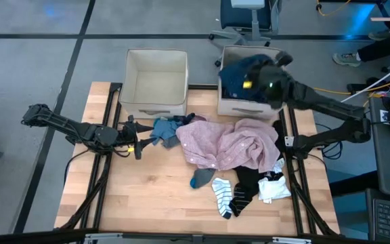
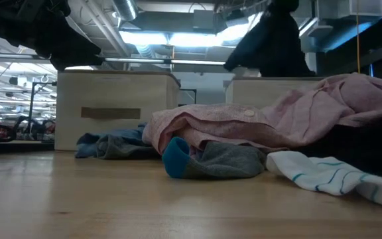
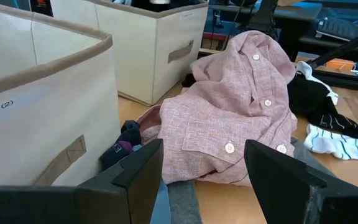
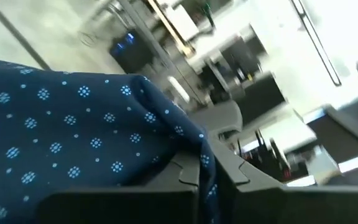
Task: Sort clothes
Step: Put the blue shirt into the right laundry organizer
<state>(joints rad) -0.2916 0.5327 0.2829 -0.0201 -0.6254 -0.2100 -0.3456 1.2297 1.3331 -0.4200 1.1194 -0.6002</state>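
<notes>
Right gripper (image 1: 252, 80): we are clamping the navy dotted top (image 1: 239, 73) above the right bin (image 1: 239, 105) for dropping.
Left gripper (image 1: 135, 141): we are waiting, fingers spread, beside the pile.

Right gripper (image 1: 249, 83) raised, jaws closed; left gripper (image 1: 138, 144) low, jaws half open.

- Navy dotted fabric top (image 1: 239, 76): bunched, hanging over the right-hand bin, raised off the surface.
- Pink buttoned woven shirt (image 1: 232, 142): crumpled heap, mid-surface, in front of the bins.
- Blue crumpled garment (image 1: 164, 131): beside the pink shirt, before the left-hand bin.
- Grey sock with teal toe (image 1: 202, 178): lying flat, just in front of the pink shirt.
- Black-and-white striped sock (image 1: 223, 196): near front edge.
- Black soft piece (image 1: 248, 179): beneath the pink shirt's edge.
- White soft piece (image 1: 274, 187): beside the black piece.
</notes>
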